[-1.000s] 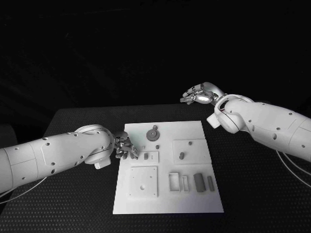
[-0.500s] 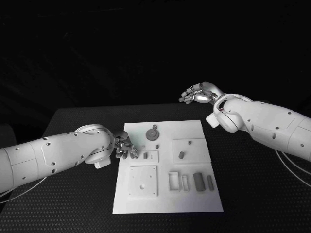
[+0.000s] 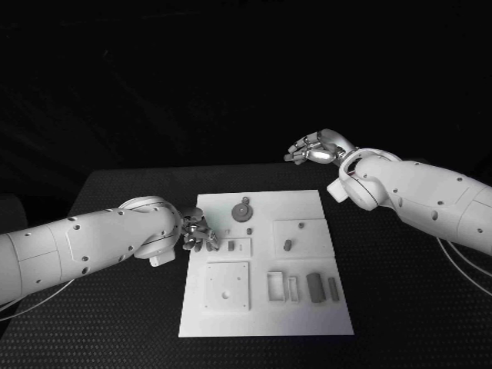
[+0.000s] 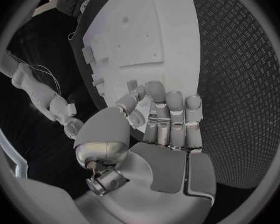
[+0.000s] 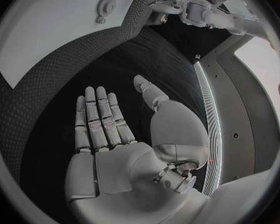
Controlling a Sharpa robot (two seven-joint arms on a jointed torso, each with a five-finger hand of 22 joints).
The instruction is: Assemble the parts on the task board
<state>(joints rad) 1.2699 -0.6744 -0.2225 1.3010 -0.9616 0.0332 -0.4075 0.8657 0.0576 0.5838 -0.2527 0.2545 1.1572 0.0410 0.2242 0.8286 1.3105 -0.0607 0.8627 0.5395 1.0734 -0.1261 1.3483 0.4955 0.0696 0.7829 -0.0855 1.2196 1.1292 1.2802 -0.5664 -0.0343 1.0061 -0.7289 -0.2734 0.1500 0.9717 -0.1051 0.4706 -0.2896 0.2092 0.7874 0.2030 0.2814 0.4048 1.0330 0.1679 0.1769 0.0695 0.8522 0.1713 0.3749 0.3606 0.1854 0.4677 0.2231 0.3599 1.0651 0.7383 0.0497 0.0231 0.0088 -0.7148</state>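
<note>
— Where are your hands?
— My left hand (image 3: 198, 234) hovers at the task board's (image 3: 263, 323) nine-o'clock edge, fingers loosely curled, most likely holding a small object. My right hand (image 3: 316, 148) hangs beyond the board's one-o'clock corner, fingers spread flat, empty.
— And the parts?
— A grey gear (image 3: 243, 211) lies toward twelve o'clock; small grey blocks (image 3: 315, 288) sit toward five o'clock on the white board.
</note>
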